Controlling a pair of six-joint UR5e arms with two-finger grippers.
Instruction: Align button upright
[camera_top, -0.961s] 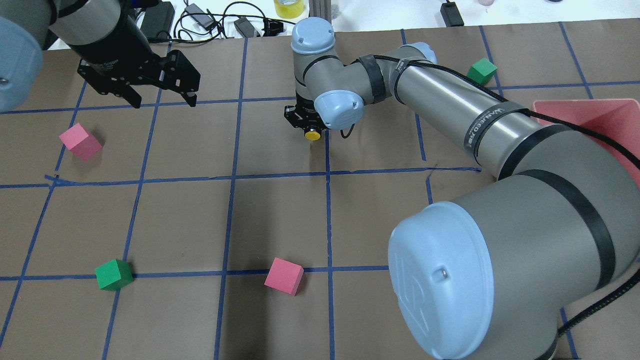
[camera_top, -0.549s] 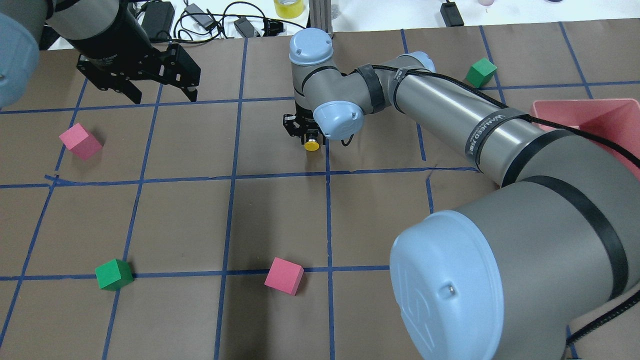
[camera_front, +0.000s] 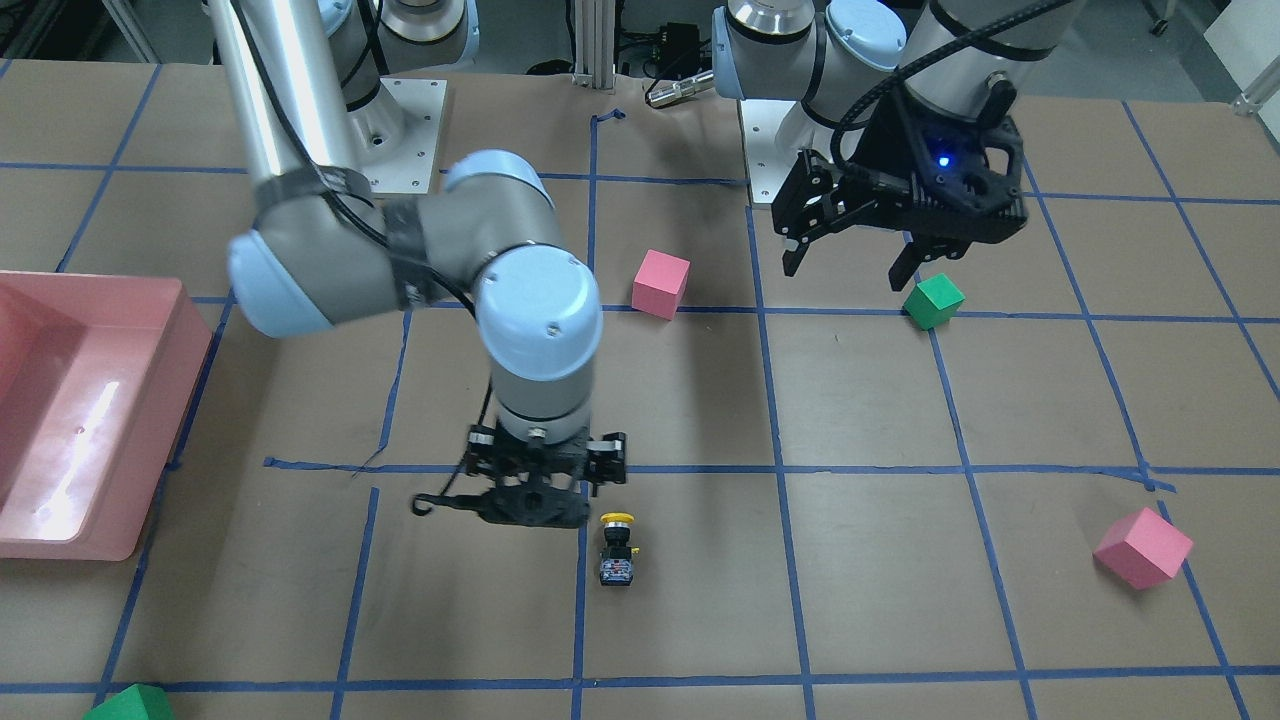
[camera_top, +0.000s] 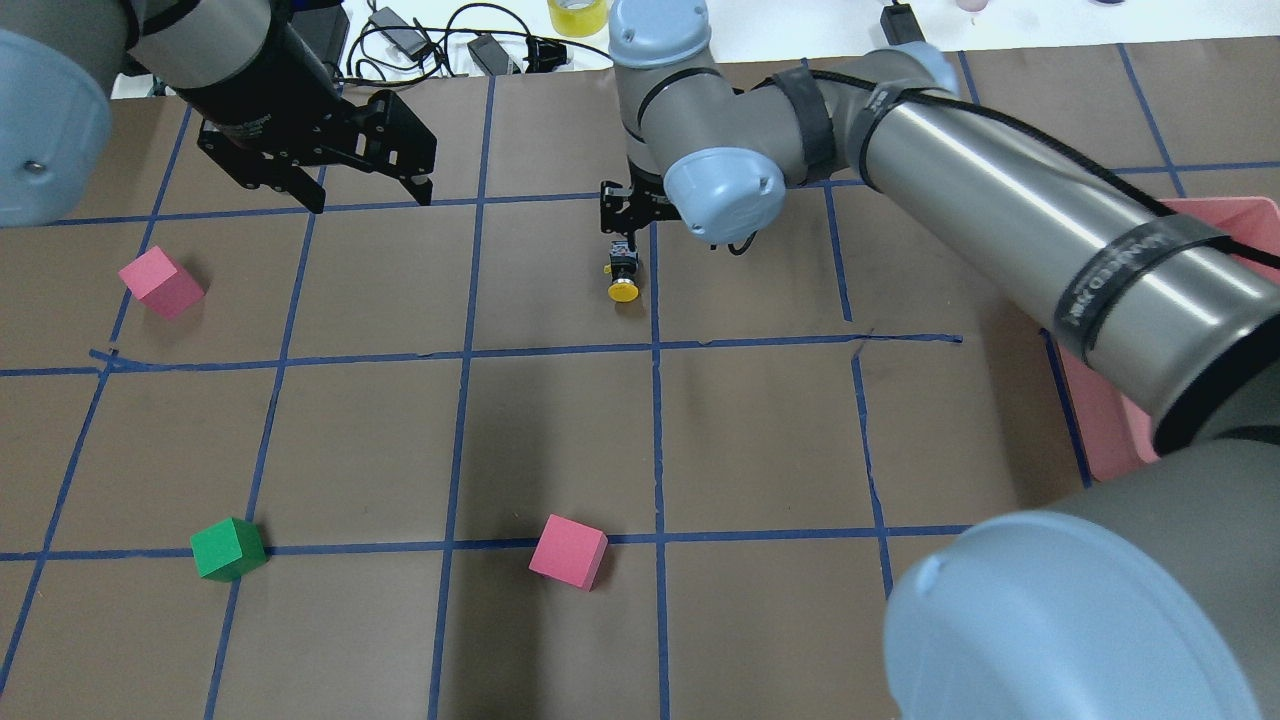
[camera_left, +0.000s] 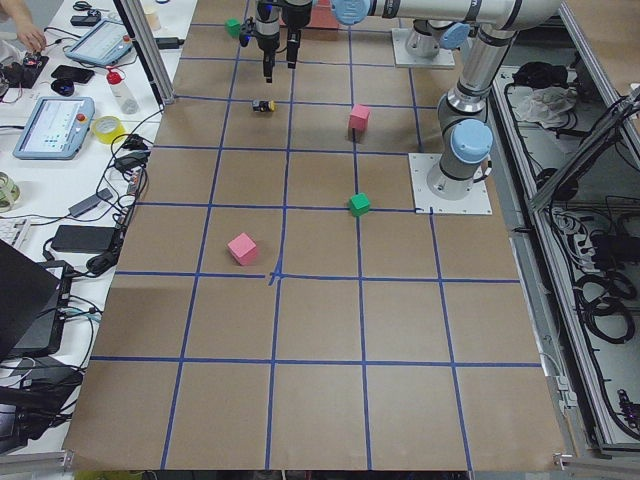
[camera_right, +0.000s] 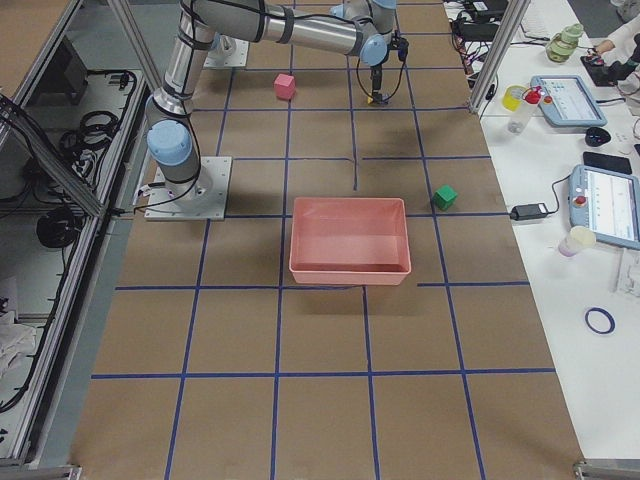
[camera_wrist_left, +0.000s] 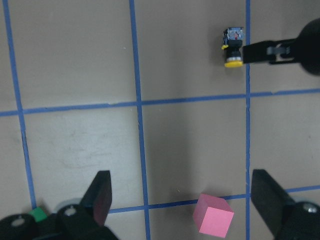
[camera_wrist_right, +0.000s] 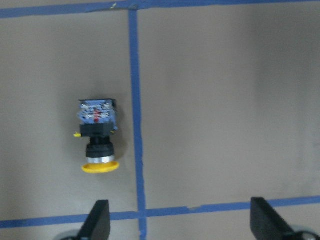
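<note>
The button (camera_top: 623, 276) lies on its side on the brown table, yellow cap toward the robot and contact block away from it. It also shows in the front view (camera_front: 615, 551), the right wrist view (camera_wrist_right: 98, 142) and the left wrist view (camera_wrist_left: 233, 46). My right gripper (camera_top: 622, 228) hovers above and just beyond it, open and empty; its fingers (camera_wrist_right: 96, 222) frame the bottom of the right wrist view, clear of the button. My left gripper (camera_top: 365, 190) is open and empty, raised over the far left of the table.
Pink cubes (camera_top: 160, 283) (camera_top: 567, 551) and a green cube (camera_top: 228, 549) sit on the left and near parts of the table. Another green cube (camera_front: 130, 703) lies far right of the robot. A pink bin (camera_front: 150, 440) stands on the robot's right.
My right gripper has drawn up and away from the button, which now lies free on the table with its whole body showing. My left gripper has shifted a little to the right.
</note>
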